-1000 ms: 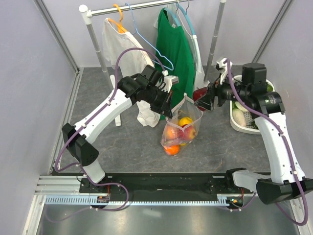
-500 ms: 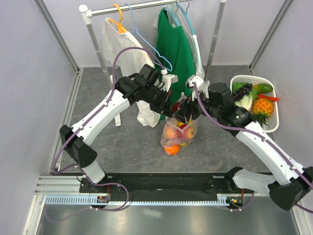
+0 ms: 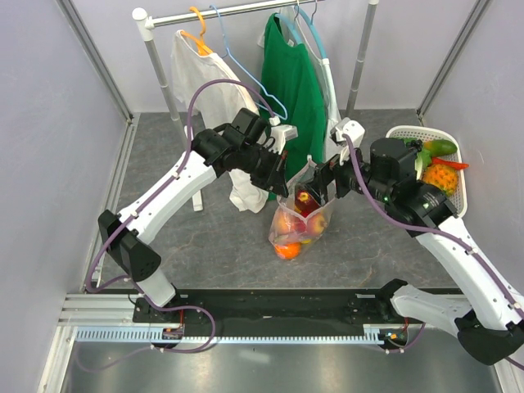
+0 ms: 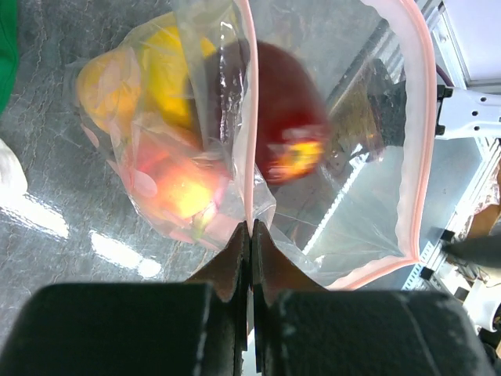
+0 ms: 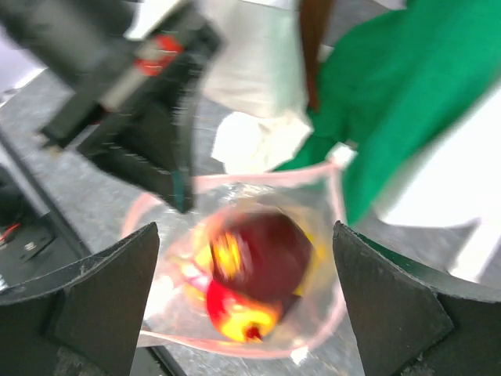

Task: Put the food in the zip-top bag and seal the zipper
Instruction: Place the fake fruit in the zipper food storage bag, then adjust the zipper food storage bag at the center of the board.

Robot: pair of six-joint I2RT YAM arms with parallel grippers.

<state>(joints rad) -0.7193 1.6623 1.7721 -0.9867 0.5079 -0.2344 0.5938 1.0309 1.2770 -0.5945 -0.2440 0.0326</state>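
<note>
The left fingers (image 4: 250, 244) are clenched on the pink zipper (image 4: 252, 157), holding the zip-top bag (image 3: 299, 219) up mid-counter (image 3: 205, 237). The right fingers (image 3: 322, 184) hang released, spread wide above its mouth, where a dark red fruit (image 5: 262, 251) (blurred) tops the other food (image 3: 288, 233).

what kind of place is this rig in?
Probably a lab robot cell, not a home: bare panel walls on aluminium posts, a clothes rack with a green garment, and a white basket of toy food, staged like props.
</note>
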